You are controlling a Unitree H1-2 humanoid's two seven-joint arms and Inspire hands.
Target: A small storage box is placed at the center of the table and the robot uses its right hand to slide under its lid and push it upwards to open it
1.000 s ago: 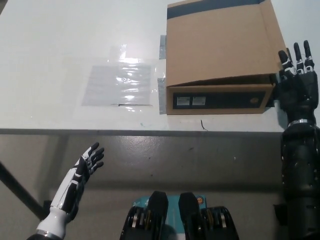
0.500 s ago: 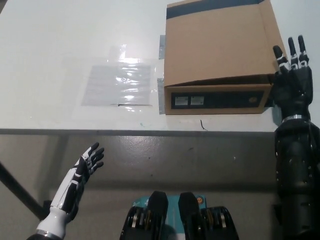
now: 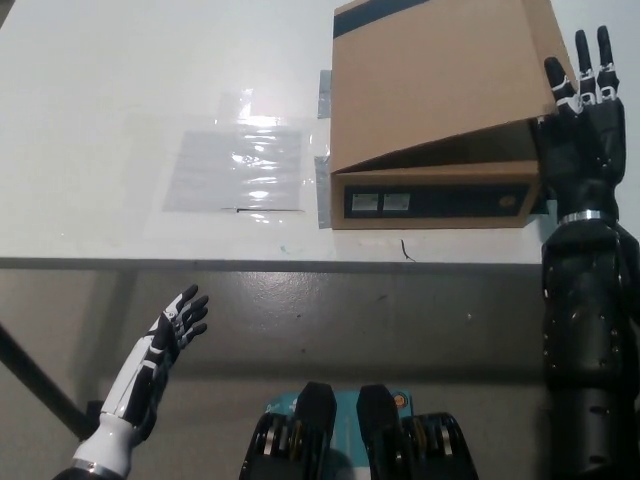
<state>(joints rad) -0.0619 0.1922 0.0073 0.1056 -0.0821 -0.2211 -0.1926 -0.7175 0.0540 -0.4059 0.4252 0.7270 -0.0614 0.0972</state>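
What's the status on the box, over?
Right hand open under lid's right corner. Lid partly raised off box. Left hand idle, open. Nothing blocking.

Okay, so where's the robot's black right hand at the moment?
In the head view, the black right hand is at the right edge, fingers spread, against the right side of the brown cardboard box, beneath its raised lid.

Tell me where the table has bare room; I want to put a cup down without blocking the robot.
The widest bare stretch is the white table left of and behind the clear plastic sheet. A narrow strip runs along the front edge before the cardboard box. The box's right side is crowded: the right hand is there against the lid. The left hand hangs below the table edge.
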